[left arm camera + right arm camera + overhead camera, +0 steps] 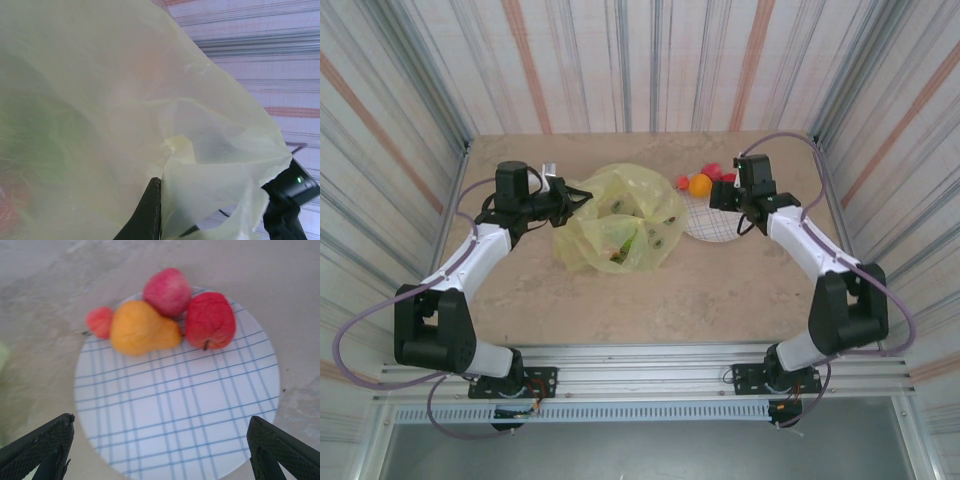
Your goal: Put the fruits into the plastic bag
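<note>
top external: plastic bag [618, 225] sits crumpled on the table [620, 300] left of centre, thin yellow translucent film with mouth facing the left arm; red and green fruits [622, 248] show through the film inside it. more fruits are bunched on the far edge of the plate [712, 225], which lies just right of the bag: an orange fruit [700, 184] with red ones on either side. left arm reaches in from the left, forearm low, left gripper [575, 197] at the bag's raised rim and looks pinched onto it. right arm is bent in from the right, right gripper [738, 212] hanging over the plate, pointed down. left wrist: bag film [125, 115] right up against the lens, pale yellow, creased, blurry green and red tints at the left; one dark finger [152, 210] pokes up at the bottom with film lying against it, jaw gap can't be read here. right wrist: white plate [175, 415] with blue grid lines, four fruits at its far rim: orange fruit [142, 329] pear-shaped, pink-red fruit [167, 291] behind it, red apple [210, 320] with a stem to its right, small red fruit [99, 321] on the left rim, all touching or nearly so. right gripper [160, 460] spread wide, fingers [40, 445] at the bottom corners, nothing held, well short of the fruit
</note>
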Robot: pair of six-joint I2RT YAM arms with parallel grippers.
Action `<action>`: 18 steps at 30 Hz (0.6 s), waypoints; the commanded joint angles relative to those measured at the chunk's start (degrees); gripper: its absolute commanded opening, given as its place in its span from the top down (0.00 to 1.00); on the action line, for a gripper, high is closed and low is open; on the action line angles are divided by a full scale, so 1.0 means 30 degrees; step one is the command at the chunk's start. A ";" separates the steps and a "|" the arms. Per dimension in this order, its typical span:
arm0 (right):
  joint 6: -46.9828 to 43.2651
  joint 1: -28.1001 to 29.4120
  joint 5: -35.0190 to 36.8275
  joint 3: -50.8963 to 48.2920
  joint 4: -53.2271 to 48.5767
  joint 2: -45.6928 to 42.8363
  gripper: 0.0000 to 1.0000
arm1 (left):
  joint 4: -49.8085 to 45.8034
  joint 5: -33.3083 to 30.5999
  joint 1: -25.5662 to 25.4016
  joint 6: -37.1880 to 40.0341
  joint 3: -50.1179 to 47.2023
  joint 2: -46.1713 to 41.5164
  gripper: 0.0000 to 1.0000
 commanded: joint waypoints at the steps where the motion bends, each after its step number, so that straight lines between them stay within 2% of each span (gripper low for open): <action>1: -0.0118 -0.0916 0.0722 0.1561 -0.0646 0.1791 0.09 | 0.0127 0.0375 0.0230 -0.0041 -0.0161 0.0159 1.00; 10: 0.0172 -0.1955 -0.0226 0.6670 -0.2397 0.7625 0.10 | 0.0105 0.0430 0.0314 -0.0040 -0.0153 0.0213 1.00; 18: -0.0120 -0.2061 -0.0022 0.9868 -0.3882 1.0749 0.13 | 0.0135 0.0514 0.0441 -0.0058 -0.0153 0.0242 1.00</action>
